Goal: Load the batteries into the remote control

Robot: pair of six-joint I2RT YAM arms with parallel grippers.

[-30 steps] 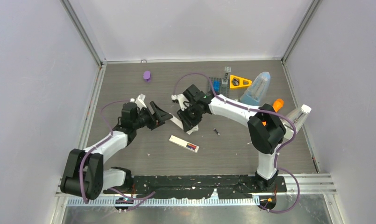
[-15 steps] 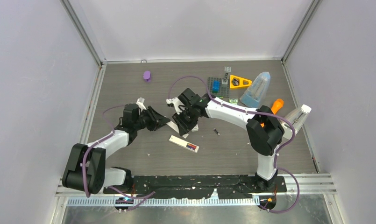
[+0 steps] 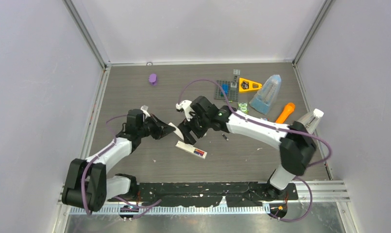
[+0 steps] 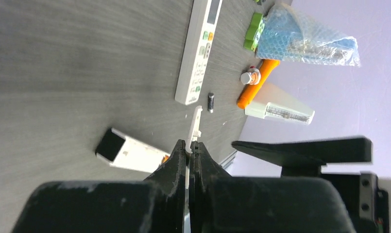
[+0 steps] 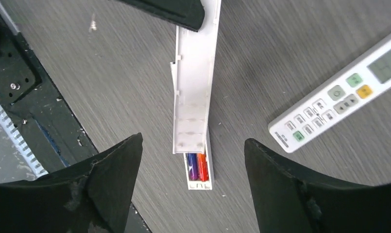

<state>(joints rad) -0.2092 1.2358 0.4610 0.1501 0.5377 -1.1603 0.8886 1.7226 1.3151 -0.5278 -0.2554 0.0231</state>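
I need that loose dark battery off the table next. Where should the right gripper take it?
I'd pinch the dark battery at mid-length, the right gripper coming straight down, jaws across its long axis. It lies flat on the table, a thin cylinder with bare surface on both sides.

Dark grey wood-grain table (image 3: 130,82), closed in by plain pale lilac walls (image 3: 198,29) and aluminium corner rails (image 3: 86,34); soft, even light.
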